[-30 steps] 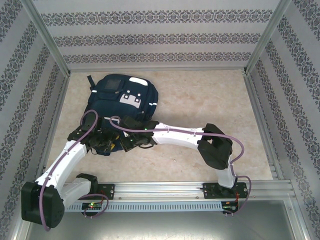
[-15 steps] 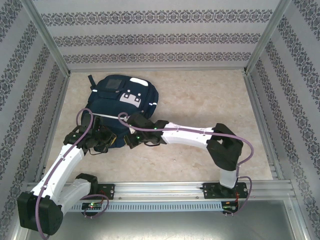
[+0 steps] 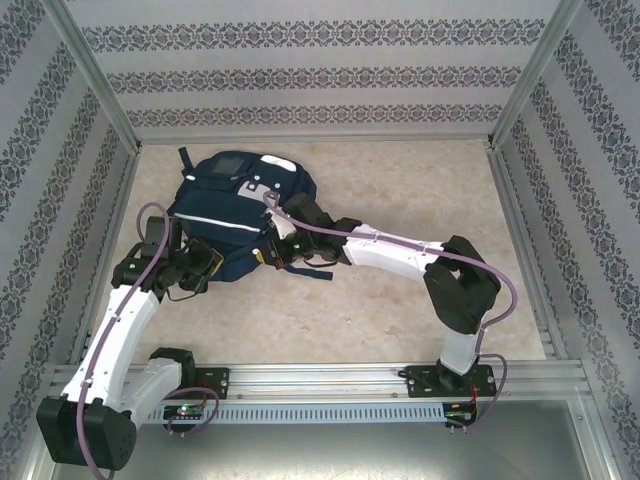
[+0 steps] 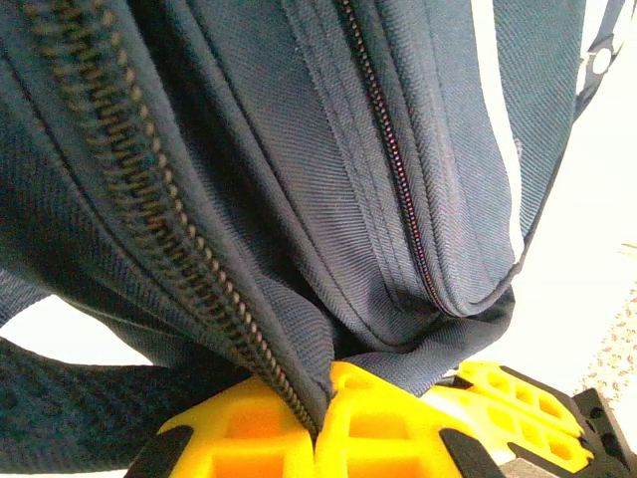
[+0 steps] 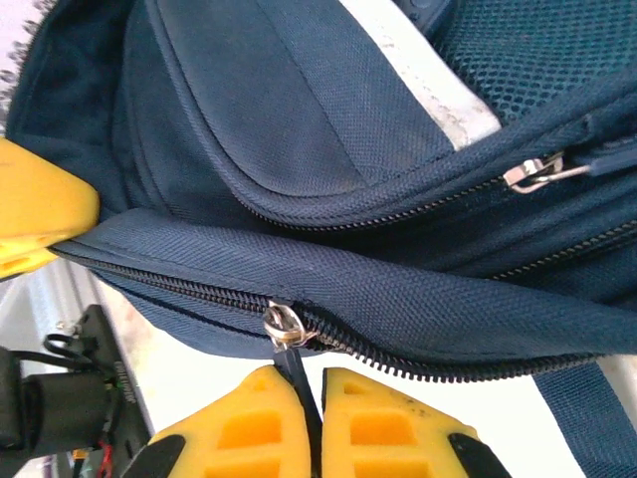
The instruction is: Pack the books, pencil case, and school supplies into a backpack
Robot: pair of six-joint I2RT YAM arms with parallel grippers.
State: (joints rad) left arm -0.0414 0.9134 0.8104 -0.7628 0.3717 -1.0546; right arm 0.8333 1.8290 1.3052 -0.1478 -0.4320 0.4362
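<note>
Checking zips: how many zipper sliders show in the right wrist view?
2: the lower slider, its pull pinched in the right gripper; the silver slider upper right. Others may be hidden.

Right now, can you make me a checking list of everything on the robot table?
Surface: beige marbled tabletop.
Job's things: navy backpack lying on the table's left side, its main zip part open.
Clutter: nothing seen.
Grippers: left gripper has its fingers pinched on backpack fabric beside a zip; right gripper has its fingers pinched on the zip pull.
Cables: a purple cable loops along each arm.
Surroundings: patterned walls, metal frame, rail at the near edge.
</note>
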